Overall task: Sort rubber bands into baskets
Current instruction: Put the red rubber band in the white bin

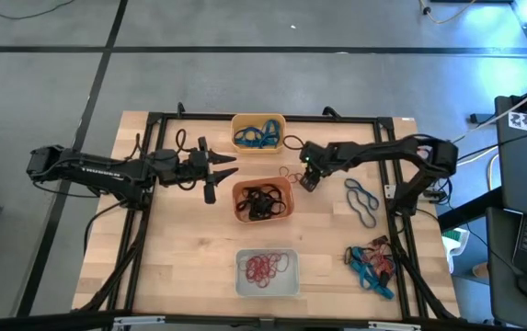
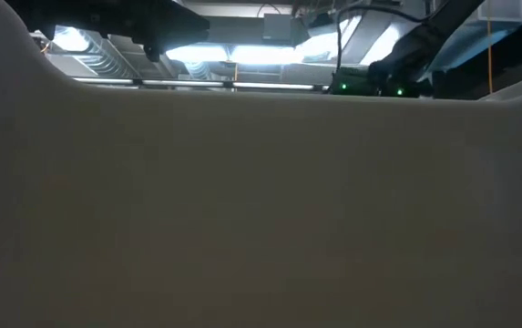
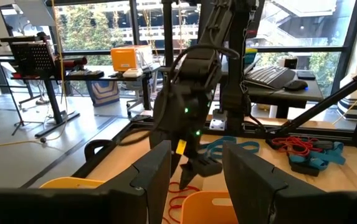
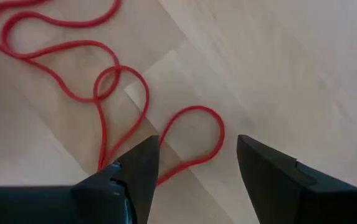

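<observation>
The right gripper hangs low over the bare wood with its two dark fingers spread wide and nothing between them; a red rubber band lies flat on the table directly under it. One end loop of that band sits in the gap between the fingertips, nearer one finger than the other, and from there the band runs long and twisted away ahead of the gripper, crossing over itself on the way. So the band's length points roughly forward from the fingers rather than across them, and a straight drop and close looks likely to catch the near loop. In the high view this gripper is just right of the red-orange basket, which holds black bands, and just below the yellow basket with blue ones; the red band shows faintly between them. The left gripper waits on the far side of the same two baskets, fingers also open and empty, and is much farther from the band. The pale basket, already holding red bands, lies nearer the table's front edge, beyond the red-orange one as seen from the band. Farther right lie two blue bands and a mixed heap.
</observation>
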Available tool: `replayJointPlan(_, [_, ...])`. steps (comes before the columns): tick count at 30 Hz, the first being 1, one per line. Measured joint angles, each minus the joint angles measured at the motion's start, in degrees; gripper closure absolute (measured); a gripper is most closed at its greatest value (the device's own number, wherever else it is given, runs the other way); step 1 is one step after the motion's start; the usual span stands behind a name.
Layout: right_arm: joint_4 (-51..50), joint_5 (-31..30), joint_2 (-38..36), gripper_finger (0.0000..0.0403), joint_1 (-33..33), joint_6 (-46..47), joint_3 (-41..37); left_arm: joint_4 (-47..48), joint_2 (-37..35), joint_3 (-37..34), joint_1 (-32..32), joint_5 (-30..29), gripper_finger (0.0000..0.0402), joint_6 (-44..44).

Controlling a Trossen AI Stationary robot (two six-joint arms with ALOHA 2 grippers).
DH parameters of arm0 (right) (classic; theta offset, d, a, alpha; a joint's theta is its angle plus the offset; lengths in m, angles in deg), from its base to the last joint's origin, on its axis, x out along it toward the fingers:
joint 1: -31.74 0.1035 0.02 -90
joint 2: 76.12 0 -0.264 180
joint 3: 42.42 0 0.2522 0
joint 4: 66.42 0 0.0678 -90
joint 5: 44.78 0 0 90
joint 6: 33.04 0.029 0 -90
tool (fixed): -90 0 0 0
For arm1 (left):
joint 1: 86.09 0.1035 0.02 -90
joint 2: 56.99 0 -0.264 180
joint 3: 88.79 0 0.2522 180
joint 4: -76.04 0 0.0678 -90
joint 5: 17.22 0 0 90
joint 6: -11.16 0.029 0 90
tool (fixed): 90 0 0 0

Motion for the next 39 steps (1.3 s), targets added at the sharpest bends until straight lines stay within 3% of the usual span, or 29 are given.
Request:
replayJointPlan(11, [1.17,0.09,3.49,0.0205,0.1,2.4,0.26,0.01,0.0,0.0,0.0,-0.01,0.026,-0.05])
replayJointPlan(24, [1.16,2.45,3.77,0.0395,0.14,0.05,0.17,0.04,0.0,0.0,0.0,0.01,0.026,-0.03])
replayJointPlan(39, [-2.83,-2.88,-4.9,0.0401,5.17,-0.56,-0.13,0.08,0.0,0.0,0.0,0.01,0.026,-0.01])
